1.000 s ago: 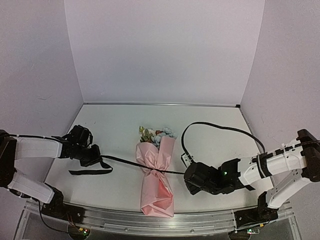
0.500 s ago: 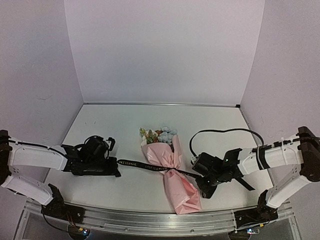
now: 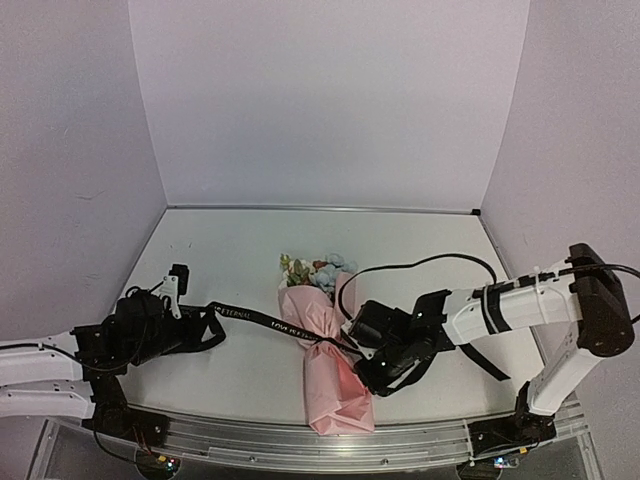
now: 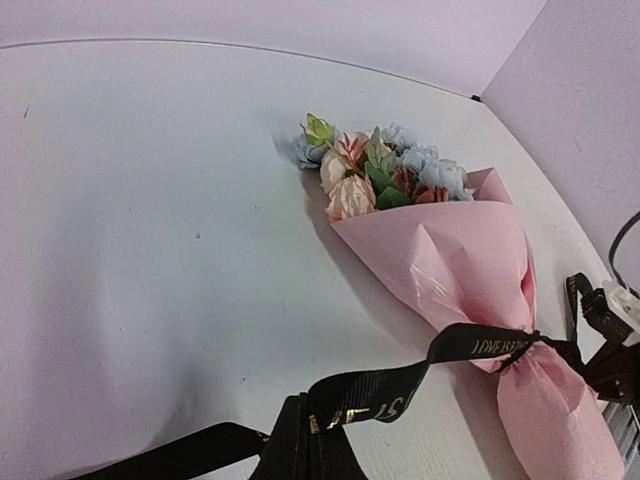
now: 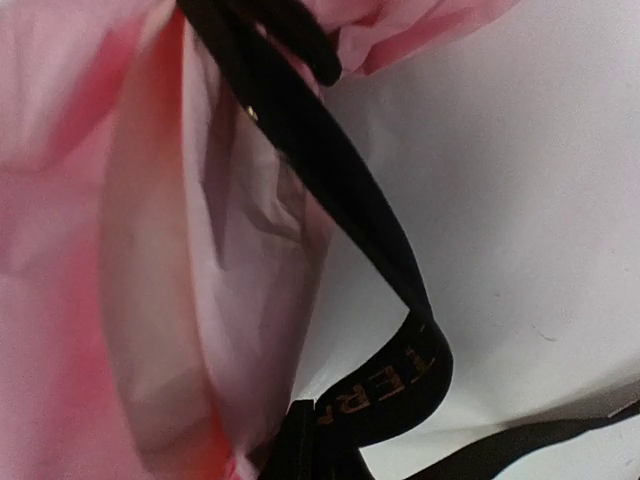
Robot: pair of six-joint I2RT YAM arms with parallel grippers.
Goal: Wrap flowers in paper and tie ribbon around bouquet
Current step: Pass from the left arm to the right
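The bouquet lies mid-table: flowers (image 3: pixel 314 271) in pale blue, peach and white poke from a cone of pink paper (image 3: pixel 322 385) whose tail points at the near edge. The black lettered ribbon (image 3: pixel 255 320) is cinched round the cone's waist and runs left to my left gripper (image 3: pixel 200 325), which is shut on it. In the left wrist view the ribbon (image 4: pixel 400 385) rises from the closed jaws of the left gripper (image 4: pixel 305 415) to the waist, beyond which sit the flowers (image 4: pixel 370 170). My right gripper (image 3: pixel 365 365) sits against the cone's right side. In its wrist view the right gripper (image 5: pixel 310 420) is shut on the ribbon (image 5: pixel 340 190), next to the paper (image 5: pixel 140 250).
A thin black robot cable (image 3: pixel 410 266) loops over the table behind the right arm. An aluminium rail (image 3: pixel 300 440) runs along the near edge. Lilac walls close the back and both sides. A loose ribbon tail (image 4: pixel 170 455) trails from the left gripper.
The left gripper has drawn back left and nearer, stretching the ribbon. The right gripper has moved left against the cone. The cone's tail has swung from the right back toward the near edge.
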